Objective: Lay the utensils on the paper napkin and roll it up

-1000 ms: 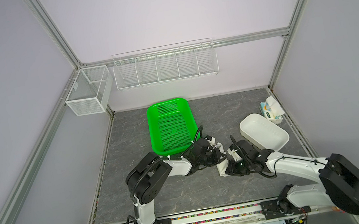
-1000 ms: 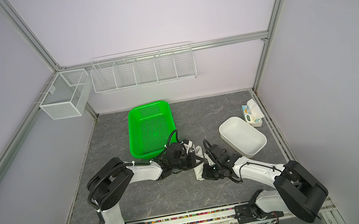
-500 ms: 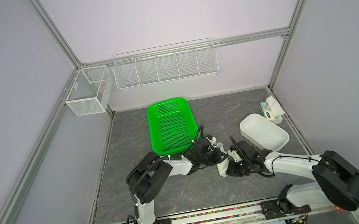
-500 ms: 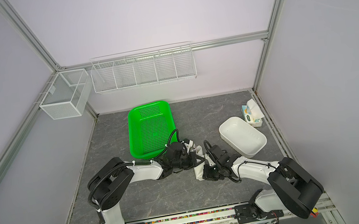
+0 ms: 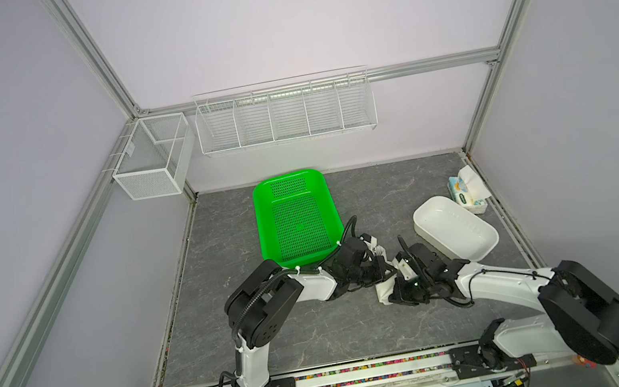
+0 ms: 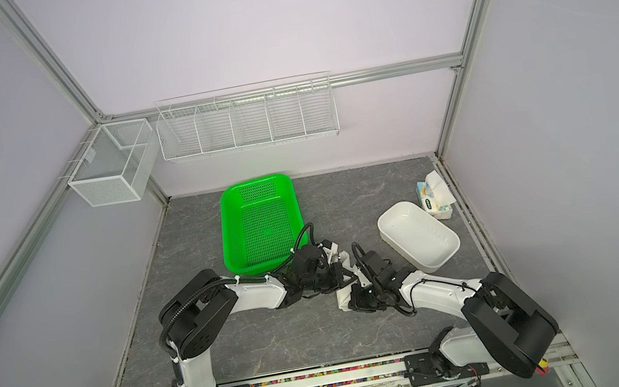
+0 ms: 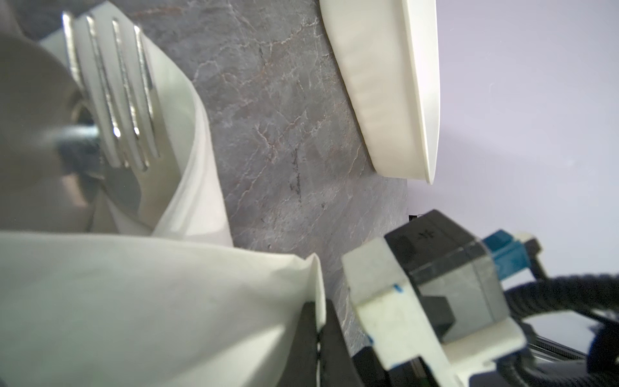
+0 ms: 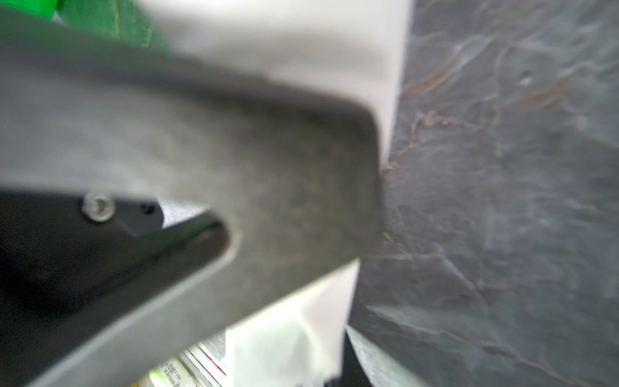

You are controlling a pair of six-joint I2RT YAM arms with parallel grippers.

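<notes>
**Left fingers pinched on the napkin, right grip unclear**

Your left fingers [image 7: 310, 338] are closed tight on a folded edge of the napkin [image 7: 150, 301]. In the left wrist view the white paper rises into a ridge, and its lip disappears between the two black tips. The napkin lies on the desk [image 5: 279, 334] as a loose, crumpled roll. In both top views it runs from your right fingers [image 5: 393, 297], under the left fingers, and on past them toward the green basket [image 5: 297, 217].

The fork [image 7: 110, 93] is inside that roll. Its prongs stick out of the open end, which is on the opposite side of your left fingers from the right fingers. The paper curls round the prongs. A blurred grey shape lies against them, and you cannot tell what it is. Whatever else is wrapped is hidden by the paper.

Your right fingers lie at the other end of the roll, against the paper. Their own camera shows one grey finger [image 8: 234, 167] blurred across the frame, with white napkin behind it. From that you cannot tell whether they grip the paper or only rest on it, nor how far apart they stand.

The white tub [image 5: 456, 230] sits on the desk to the outer side of your right fingers, apart from the napkin. The tissue pack [image 5: 466, 195] lies just beside the tub's far end. The basket's near rim is close behind your left fingers.
</notes>
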